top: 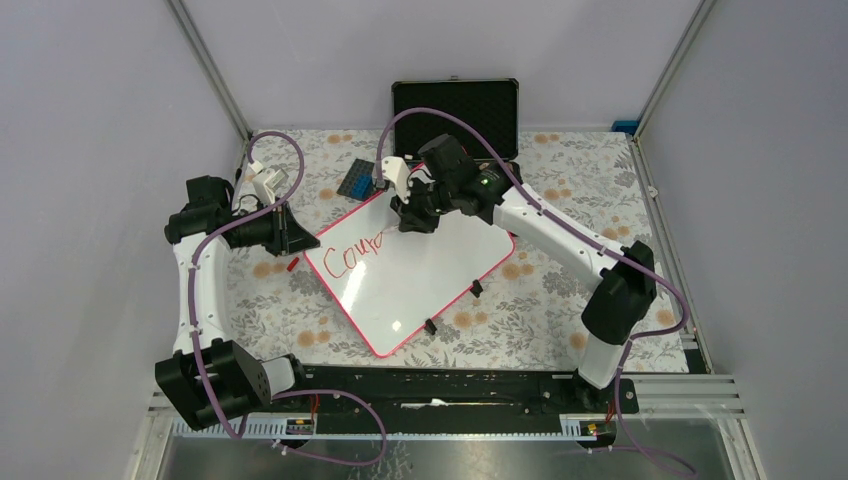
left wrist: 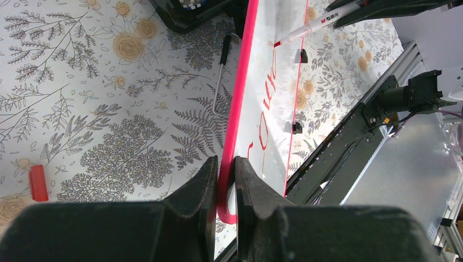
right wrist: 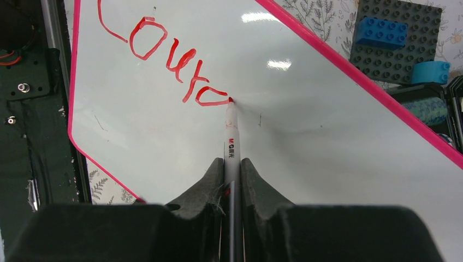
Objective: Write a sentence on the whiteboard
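Red marker lettering, the sentence [right wrist: 169, 60], across the upper-left part of the whiteboard [top: 420, 280]; legible as "Coura", last letter perhaps unfinished. Board tilted and askew, held up off the floral cloth [top: 560, 290], one corner toward the arm bases, black case [top: 455, 110] beyond the far corner. Right gripper [right wrist: 232, 164] clamped tight on a white marker [right wrist: 231, 136], red tip touching the board at the end of the writing. Left gripper [left wrist: 225, 164] closed down on the pink frame at the board's left corner, a finger on each face. Loose red cap [left wrist: 38, 183] on the cloth near that corner. Studded grey plate [right wrist: 396, 38] with blue bricks just past the far edge.
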Robot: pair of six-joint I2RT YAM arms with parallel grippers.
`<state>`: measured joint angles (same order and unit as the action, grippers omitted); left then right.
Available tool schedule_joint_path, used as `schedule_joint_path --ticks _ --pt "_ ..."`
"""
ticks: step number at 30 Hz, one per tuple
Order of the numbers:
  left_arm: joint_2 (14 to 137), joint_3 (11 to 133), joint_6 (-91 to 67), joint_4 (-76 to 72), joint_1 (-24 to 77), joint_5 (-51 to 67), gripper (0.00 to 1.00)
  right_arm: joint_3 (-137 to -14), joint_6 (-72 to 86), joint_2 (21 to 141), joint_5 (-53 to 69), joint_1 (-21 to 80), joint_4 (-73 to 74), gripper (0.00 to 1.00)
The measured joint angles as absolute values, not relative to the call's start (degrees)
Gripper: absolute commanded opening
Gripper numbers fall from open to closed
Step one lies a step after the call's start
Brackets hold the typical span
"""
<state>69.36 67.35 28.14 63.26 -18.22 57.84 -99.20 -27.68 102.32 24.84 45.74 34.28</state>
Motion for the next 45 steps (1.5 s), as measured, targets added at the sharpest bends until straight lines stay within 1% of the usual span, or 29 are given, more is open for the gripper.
schedule_joint_path --ticks 13,34,45 --pt "69.36 67.35 28.03 63.31 -18.22 57.82 0.0 -100.05 -27.9 102.94 25.08 45.71 34.92 0.0" --pt "69.36 67.35 28.01 63.35 -18.22 57.89 0.0 -95.96 -28.88 101.12 26.06 45.67 35.51 0.0" --pt "69.36 67.35 28.01 63.4 -18.22 58.04 0.0 -97.41 -28.69 100.86 26.46 43.38 36.32 0.0"
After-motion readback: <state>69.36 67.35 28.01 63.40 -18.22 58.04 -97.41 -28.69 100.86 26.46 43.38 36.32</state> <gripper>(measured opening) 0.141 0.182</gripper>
